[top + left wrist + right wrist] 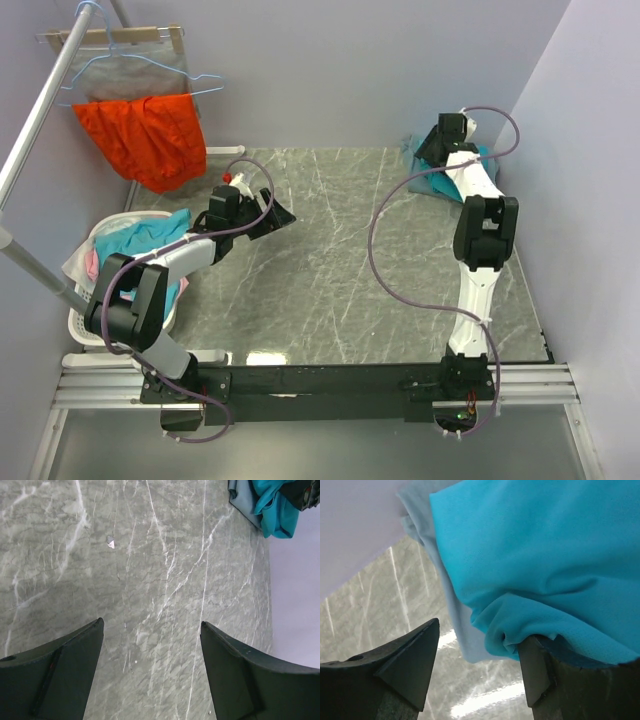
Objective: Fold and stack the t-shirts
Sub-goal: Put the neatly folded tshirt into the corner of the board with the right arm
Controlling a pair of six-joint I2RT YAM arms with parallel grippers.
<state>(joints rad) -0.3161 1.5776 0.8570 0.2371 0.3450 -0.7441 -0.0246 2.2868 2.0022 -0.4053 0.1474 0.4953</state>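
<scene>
Two t-shirts lie bunched in the table's far right corner: a bright teal one (483,153) (275,510) (545,555) over a duller grey-blue one (412,150) (242,497) (455,625). My right gripper (435,150) (481,630) reaches into this pile with its jaws apart. A teal fold drapes over its right finger (545,680), and the pale hem lies on the table. My left gripper (272,215) (151,622) stands open over bare table at the left, holding nothing.
A white laundry basket (85,325) with teal and pink cloth sits at the table's left edge, beside my left arm. An orange-red garment (150,135) hangs on a rack at the back left. Walls close in behind and to the right of the pile. A small white scrap (110,542) lies on the marble.
</scene>
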